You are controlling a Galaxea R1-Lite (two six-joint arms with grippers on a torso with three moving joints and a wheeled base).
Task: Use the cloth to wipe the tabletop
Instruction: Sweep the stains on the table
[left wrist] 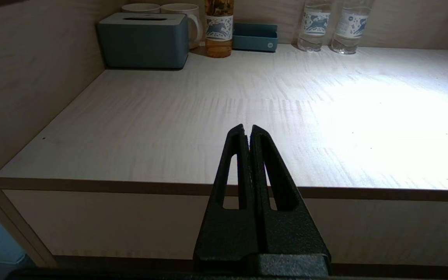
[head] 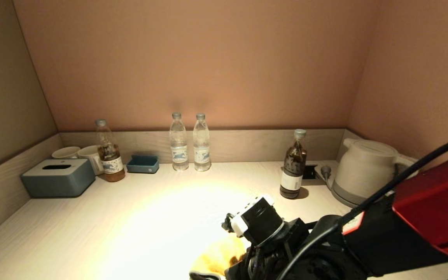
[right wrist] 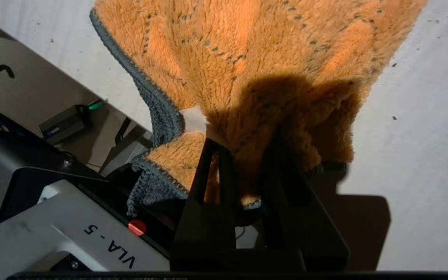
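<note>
Cloth (right wrist: 255, 66) bunched between right tool's (right wrist: 243, 144) fingers; on tabletop (right wrist: 422, 136)

The right arm (head: 286, 241) is matte black, with a cylindrical black wrist module banded in white at about 5 o'clock in the head view. A thick black cable (head: 383, 190) arcs over it, beside a glossy red shell (head: 438, 206) at 4 o'clock. Both grippers have black, textured, wedge-shaped fingers (left wrist: 243, 175) with long slots cut through them. A pale grey body panel (right wrist: 53, 233) bears the marking "VLA - 5" and a small red button (right wrist: 137, 227).
</note>
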